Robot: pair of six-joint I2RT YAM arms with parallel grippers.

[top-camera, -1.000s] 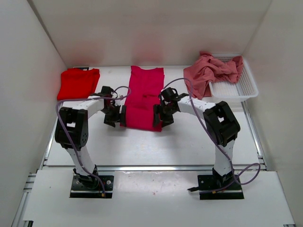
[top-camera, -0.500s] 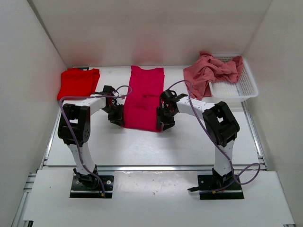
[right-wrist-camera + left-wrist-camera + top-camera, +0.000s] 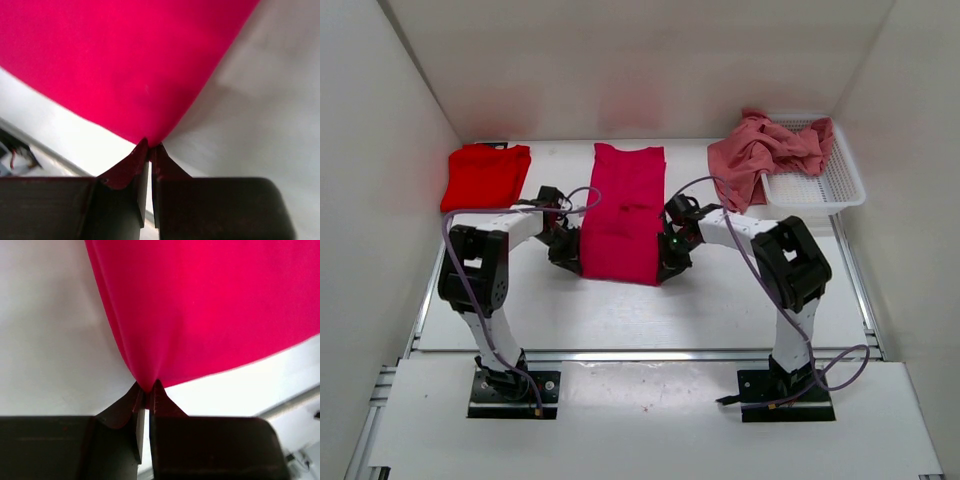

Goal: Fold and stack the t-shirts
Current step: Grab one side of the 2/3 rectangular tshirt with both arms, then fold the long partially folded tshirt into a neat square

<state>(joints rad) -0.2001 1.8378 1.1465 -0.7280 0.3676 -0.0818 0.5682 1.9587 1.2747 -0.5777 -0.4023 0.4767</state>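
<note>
A crimson-magenta t-shirt [image 3: 623, 215] lies folded into a long strip at the table's middle. My left gripper [image 3: 570, 258] is shut on its near left corner, and in the left wrist view the cloth [image 3: 200, 310] runs pinched into the closed tips [image 3: 146, 390]. Shut on the near right corner is my right gripper [image 3: 667, 268], with the shirt [image 3: 115, 65] fanning up from its tips [image 3: 149, 147]. A bright red t-shirt [image 3: 485, 176] lies folded at the back left. The salmon pink t-shirt [image 3: 765, 150] is crumpled at the back right, draped over the basket's edge.
A white mesh basket [image 3: 820, 180] stands at the back right against the wall. White walls close in the table on the left, back and right. A metal rail [image 3: 640, 352] runs along the near edge in front of the arm bases.
Both grippers have closed onto the near corners of the crimson-magenta shirt. Its near edge has shifted slightly toward me and the arms have drawn in at that hem.
</note>
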